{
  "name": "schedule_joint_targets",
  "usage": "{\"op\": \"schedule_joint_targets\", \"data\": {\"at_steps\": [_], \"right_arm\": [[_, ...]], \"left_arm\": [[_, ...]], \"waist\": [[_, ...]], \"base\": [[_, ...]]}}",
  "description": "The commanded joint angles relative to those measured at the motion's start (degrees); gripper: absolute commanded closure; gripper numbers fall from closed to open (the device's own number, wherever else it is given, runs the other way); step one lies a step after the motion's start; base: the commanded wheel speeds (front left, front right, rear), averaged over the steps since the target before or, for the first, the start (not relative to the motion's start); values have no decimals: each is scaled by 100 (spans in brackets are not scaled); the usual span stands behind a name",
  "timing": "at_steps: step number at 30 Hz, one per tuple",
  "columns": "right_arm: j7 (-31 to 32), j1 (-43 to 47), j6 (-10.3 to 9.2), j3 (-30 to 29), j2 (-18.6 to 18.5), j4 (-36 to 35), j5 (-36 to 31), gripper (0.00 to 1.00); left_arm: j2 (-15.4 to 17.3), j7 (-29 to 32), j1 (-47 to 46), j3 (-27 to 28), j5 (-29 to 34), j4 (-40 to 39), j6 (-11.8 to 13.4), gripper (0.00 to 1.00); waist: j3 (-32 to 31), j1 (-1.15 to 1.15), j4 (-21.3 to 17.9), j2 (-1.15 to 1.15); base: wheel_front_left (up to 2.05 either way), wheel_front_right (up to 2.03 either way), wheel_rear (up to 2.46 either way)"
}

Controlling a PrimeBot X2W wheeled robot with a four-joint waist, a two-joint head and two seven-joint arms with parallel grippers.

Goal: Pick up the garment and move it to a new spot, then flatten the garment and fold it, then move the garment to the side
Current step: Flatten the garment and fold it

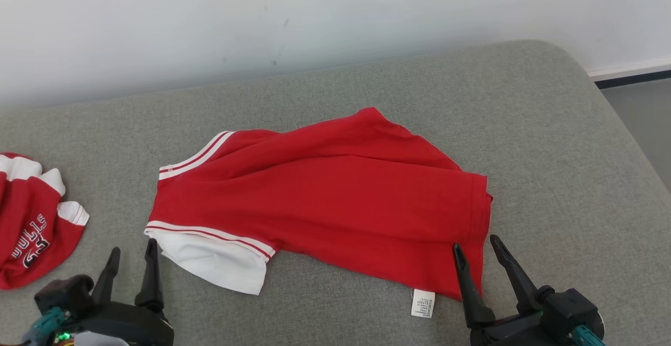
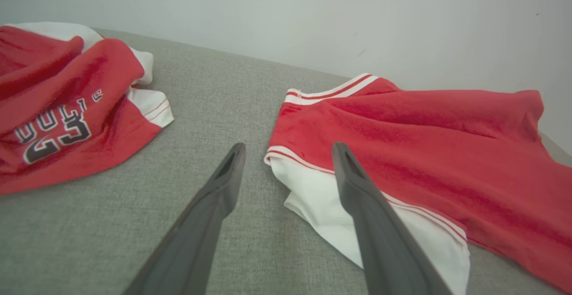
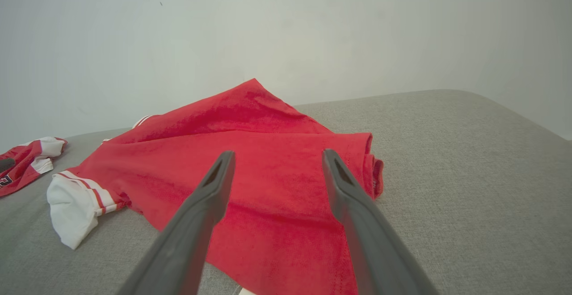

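Garment (image 1: 335,199) lies roughly folded on the grey cushion (image 1: 550,152), left jaws spread right by its white sleeve (image 1: 220,262), right jaws spread too, straddling the hem corner (image 1: 479,220), both empty.

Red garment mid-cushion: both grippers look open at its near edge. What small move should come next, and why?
Probably move the left gripper forward and close it on the garment's left end, keeping the right open and still. The red garment lies roughly flat on the cushion, held by nothing; the left gripper sits open by the white sleeve, the right gripper open over the hem corner.
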Motion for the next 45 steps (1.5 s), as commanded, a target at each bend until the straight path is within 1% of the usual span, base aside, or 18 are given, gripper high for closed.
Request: {"op": "schedule_joint_targets", "data": {"at_steps": [1, 4, 9, 12, 16, 18, 19, 20, 21, 24, 28, 31, 33, 34, 35, 36, 40, 45], "right_arm": [[-3, 44, -13, -11, -37, 9, 6, 0], [-4, -5, -13, 39, -47, 39, 7, 0], [-3, -96, -13, 114, -63, 59, 50, 0], [-4, -103, -13, 133, -57, 75, 61, 0], [-3, -122, -13, 147, -59, 83, 65, 0], [-3, -135, -13, 155, -68, 85, 72, 0], [-3, -140, -13, 158, -68, 83, 76, 0], [-3, -144, -13, 161, -68, 80, 76, 0], [-4, -149, -13, 173, -66, 79, 79, 0], [-3, -118, -13, 147, -68, 66, 88, 0], [-3, -57, -13, 135, -74, 67, 80, 0], [-3, -55, -13, 174, -75, 80, 68, 0], [-3, -76, -13, 206, -67, 82, 68, 0], [-4, -93, -13, 221, -68, 83, 74, 0], [-4, -109, -13, 242, -73, 86, 79, 0], [-3, -125, -13, 257, -76, 94, 81, 0], [-3, -185, -13, 286, -70, 91, 96, 0], [-3, -71, -13, 190, -64, 79, 113, 0]], "left_arm": [[-53, -14, 81, 84, 84, -19, 33, 0], [-272, -13, 113, 33, 170, 98, 100, 0], [-391, 308, -307, -83, 103, 584, 67, 0], [-443, 578, -572, -170, 153, 960, 179, 0], [-511, 950, -944, -239, 188, 1468, 400, 0], [-532, 996, -1103, -230, 173, 1694, 435, 0], [-545, 994, -1160, -247, 189, 1785, 434, 9], [-566, 970, -1205, -255, 195, 1875, 420, 58], [-567, 934, -1246, -258, 196, 1950, 380, 100], [-579, 547, -1393, -337, 318, 2030, 180, 100], [-563, 267, -1542, -486, 560, 1981, 154, 100], [-584, 77, -1719, -589, 855, 1844, 223, 100], [-654, 10, -1795, -589, 965, 1775, 206, 100], [-705, -1, -1807, -583, 1005, 1762, 173, 59], [-739, -8, -1817, -551, 1029, 1795, 153, 0], [-740, -15, -1850, -525, 1081, 1836, 106, 0], [-835, -22, -1797, -365, 1280, 1839, 103, 0], [-706, -17, -1309, 97, 1797, 990, 259, 0]], "waist": [[-11, 0, 6, 0], [-23, 0, -25, 0], [23, 0, -131, 0], [58, 0, -205, 0], [108, 0, -280, 0], [134, 0, -310, 0], [142, 0, -326, 0], [148, 0, -339, 0], [152, 0, -358, 0], [151, 0, -399, 0], [137, 0, -379, 0], [120, 0, -361, 0], [116, 0, -352, 0], [116, 0, -345, 0], [116, 0, -339, 0], [121, 0, -338, 0], [142, 0, -379, 0], [145, 0, -363, 0]], "base": [[0, 0, 0], [0, 0, 0], [0, 0, 0], [0, 0, 0], [0, 0, 0], [0, 0, 0], [0, 0, 0], [0, 0, 0], [0, 0, 0], [0, 0, 0], [0, 0, 0], [0, 0, 0], [0, 0, 0], [0, 0, 0], [0, 0, 0], [0, 0, 0], [0, 0, 0], [0, 0, 0]]}}
